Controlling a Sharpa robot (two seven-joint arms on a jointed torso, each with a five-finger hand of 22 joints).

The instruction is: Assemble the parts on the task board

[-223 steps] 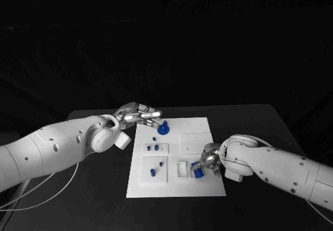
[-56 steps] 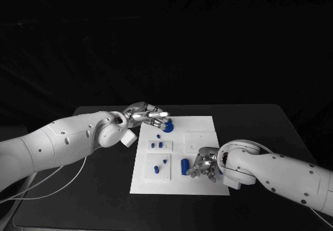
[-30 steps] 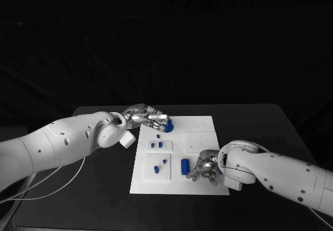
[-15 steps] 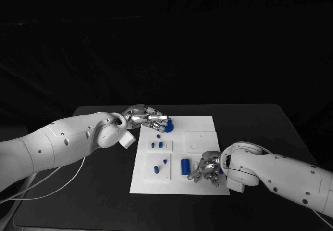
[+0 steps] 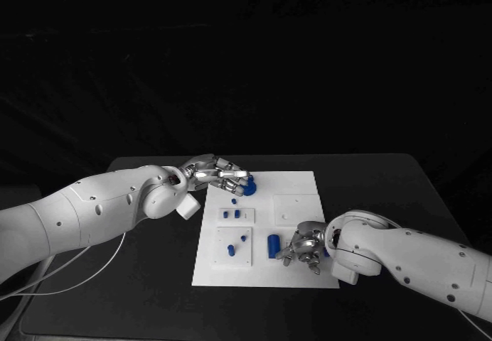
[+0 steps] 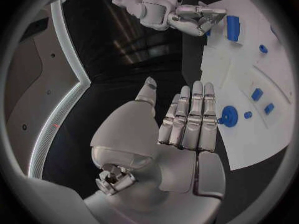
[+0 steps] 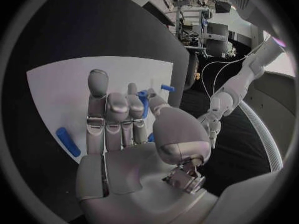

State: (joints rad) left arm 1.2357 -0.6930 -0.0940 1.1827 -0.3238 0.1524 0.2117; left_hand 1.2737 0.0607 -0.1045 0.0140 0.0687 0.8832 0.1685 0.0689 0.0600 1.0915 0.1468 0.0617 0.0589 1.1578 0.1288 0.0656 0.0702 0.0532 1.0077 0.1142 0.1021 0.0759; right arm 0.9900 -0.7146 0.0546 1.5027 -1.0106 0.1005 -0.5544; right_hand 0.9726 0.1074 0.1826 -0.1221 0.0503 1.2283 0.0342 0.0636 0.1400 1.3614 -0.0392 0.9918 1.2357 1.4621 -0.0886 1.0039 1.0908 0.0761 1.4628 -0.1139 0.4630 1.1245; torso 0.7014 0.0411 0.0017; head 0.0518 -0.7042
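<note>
Both hands low over the task board (image 5: 297, 277), left hand (image 5: 217, 174) far, right hand (image 5: 304, 248) near.

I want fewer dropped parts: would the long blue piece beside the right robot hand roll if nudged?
Probably not: the long blue piece looks rounded but sits in a white frame on the task board. It seems small, stiff and light.

I've got the task board (image 5: 297, 273) sitting mid-frame on the table (image 5: 389, 185), left hand (image 5: 217, 174) at its upper-left corner, right hand (image 5: 306, 246) lower right.
</note>
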